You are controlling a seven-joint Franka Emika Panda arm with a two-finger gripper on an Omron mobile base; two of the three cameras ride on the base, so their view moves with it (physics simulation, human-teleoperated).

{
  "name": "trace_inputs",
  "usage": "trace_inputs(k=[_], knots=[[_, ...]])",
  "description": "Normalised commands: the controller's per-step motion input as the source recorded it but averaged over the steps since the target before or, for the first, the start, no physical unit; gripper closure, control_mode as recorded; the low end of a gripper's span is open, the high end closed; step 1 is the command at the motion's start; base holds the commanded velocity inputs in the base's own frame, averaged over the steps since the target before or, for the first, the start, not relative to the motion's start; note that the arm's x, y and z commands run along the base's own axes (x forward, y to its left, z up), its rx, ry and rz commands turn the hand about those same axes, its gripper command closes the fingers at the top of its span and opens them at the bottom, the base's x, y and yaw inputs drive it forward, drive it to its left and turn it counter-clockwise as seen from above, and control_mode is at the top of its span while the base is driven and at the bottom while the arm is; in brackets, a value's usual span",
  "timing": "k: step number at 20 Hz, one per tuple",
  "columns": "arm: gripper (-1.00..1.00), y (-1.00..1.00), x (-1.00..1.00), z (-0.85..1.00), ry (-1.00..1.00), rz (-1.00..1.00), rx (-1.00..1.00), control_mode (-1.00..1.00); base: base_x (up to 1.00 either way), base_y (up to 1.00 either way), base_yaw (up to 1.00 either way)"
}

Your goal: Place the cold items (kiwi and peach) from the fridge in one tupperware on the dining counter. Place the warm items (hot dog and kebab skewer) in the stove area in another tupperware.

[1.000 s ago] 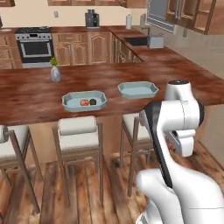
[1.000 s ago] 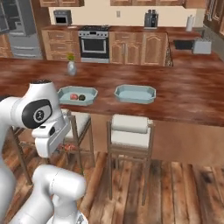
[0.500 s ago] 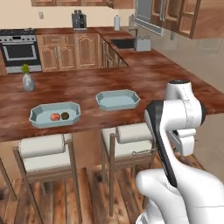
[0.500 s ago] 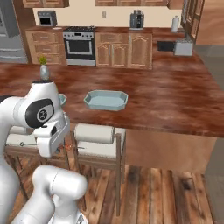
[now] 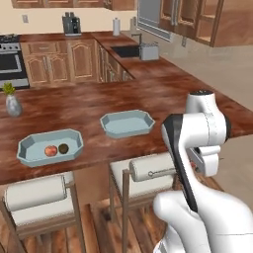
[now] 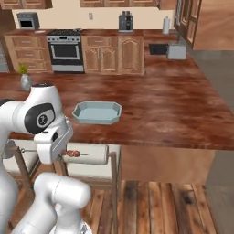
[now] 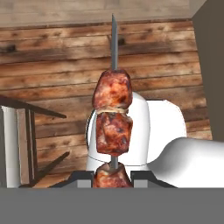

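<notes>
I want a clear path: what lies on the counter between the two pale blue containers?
Nothing: in the left base view, only bare reddish-brown wood separates the pale blue fruit-holding container from the empty pale blue container.

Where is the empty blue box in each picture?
Left base view: the empty pale blue plastic tupperware sits mid-picture on the dark reddish-brown wooden dining counter.
Right base view: the tupperware is left of centre, near the counter's front edge.
Shared landmark: the small grey vase with a green plant, on the counter to the tupperware's left in both.
</notes>
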Motion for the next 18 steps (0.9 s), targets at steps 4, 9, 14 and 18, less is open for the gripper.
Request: trace_inputs(k=[4, 9, 14, 18], knots=[[1.0, 0.0, 0.0, 0.0, 0.0, 0.0, 0.0, 1.0, 0.74, 0.03, -0.11], [1.0, 0.0, 0.0, 0.0, 0.0, 0.0, 0.0, 1.0, 0.74, 0.06, -0.03], [1.0, 0.0, 0.0, 0.0, 0.0, 0.0, 0.0, 1.0, 0.39, 0.26, 0.0], [1.0, 0.0, 0.0, 0.0, 0.0, 0.0, 0.0, 1.0, 0.04, 0.04, 0.0]])
